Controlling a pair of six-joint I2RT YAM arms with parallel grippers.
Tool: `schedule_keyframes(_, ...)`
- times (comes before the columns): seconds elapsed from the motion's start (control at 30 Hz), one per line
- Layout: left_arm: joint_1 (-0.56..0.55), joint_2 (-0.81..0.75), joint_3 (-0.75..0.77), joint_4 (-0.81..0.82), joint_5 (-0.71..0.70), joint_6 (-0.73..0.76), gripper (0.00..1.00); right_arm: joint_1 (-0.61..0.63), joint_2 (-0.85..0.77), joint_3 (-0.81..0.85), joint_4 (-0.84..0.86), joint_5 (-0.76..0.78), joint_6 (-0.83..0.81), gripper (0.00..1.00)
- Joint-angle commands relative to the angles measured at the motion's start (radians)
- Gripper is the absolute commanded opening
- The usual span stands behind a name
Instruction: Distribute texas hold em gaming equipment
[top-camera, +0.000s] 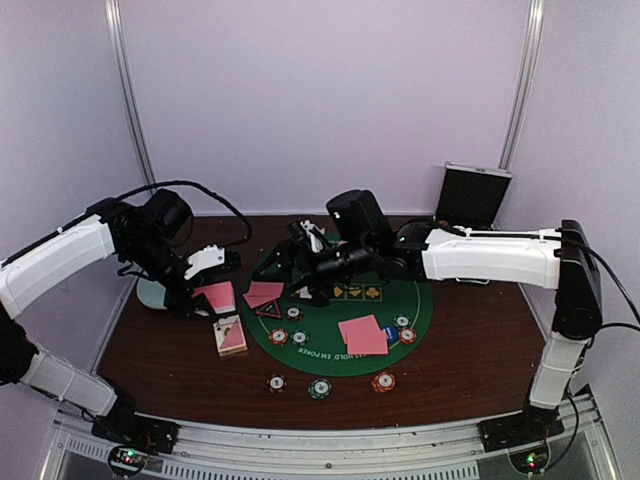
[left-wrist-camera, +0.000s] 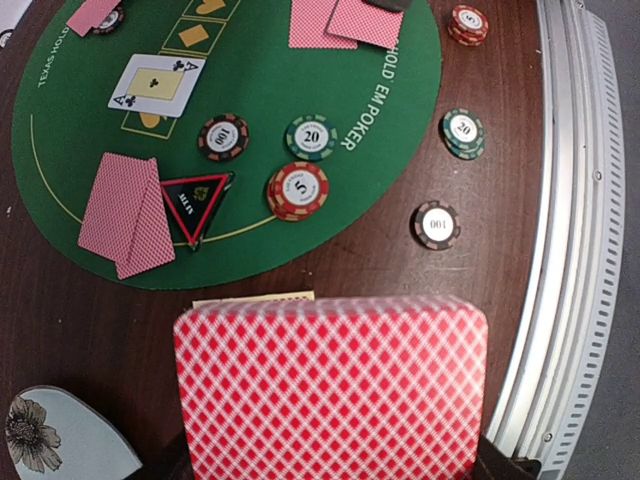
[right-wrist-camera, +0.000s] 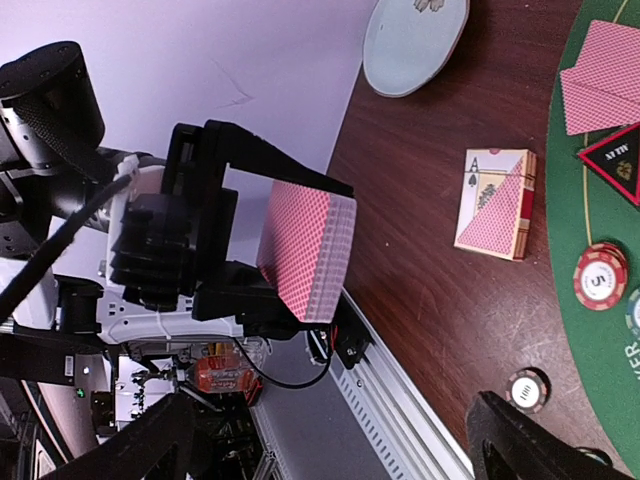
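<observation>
We see the left gripper (right-wrist-camera: 285, 240) clamping a red-backed deck (left-wrist-camera: 330, 390) beside the green mat (left-wrist-camera: 270, 80). The right gripper (right-wrist-camera: 332, 405) hangs above the mat, fingers spread wide

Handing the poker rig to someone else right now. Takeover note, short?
Left gripper: shut on the card deck, held up just left of the green mat, near the card box.
Right gripper: open, nothing in it.
Done: face-down pair beside the triangular marker; second pair on the mat's right side; one face-up ace on the board slots. Off the mat toward the near edge: outer 100 chip, outer 20 chip, outer 5 chip.
Left: the other visible board slots look bare, so dealing from the deck probably continues. Final layout can't be told.
</observation>
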Motion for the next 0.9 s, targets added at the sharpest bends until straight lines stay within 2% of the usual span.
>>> schedule_keyframes(0.0, 0.004, -0.003, 0.041, 0.014, 0.034, -0.009, 0.00, 0.013, 0.057, 0.048, 0.126, -0.056, 0.096, 0.98)
schedule_keyframes(0.87, 0.004, -0.006, 0.053, 0.015, 0.060, -0.028, 0.00, 0.072, 0.268, 0.162, 0.325, -0.126, 0.241, 0.86)
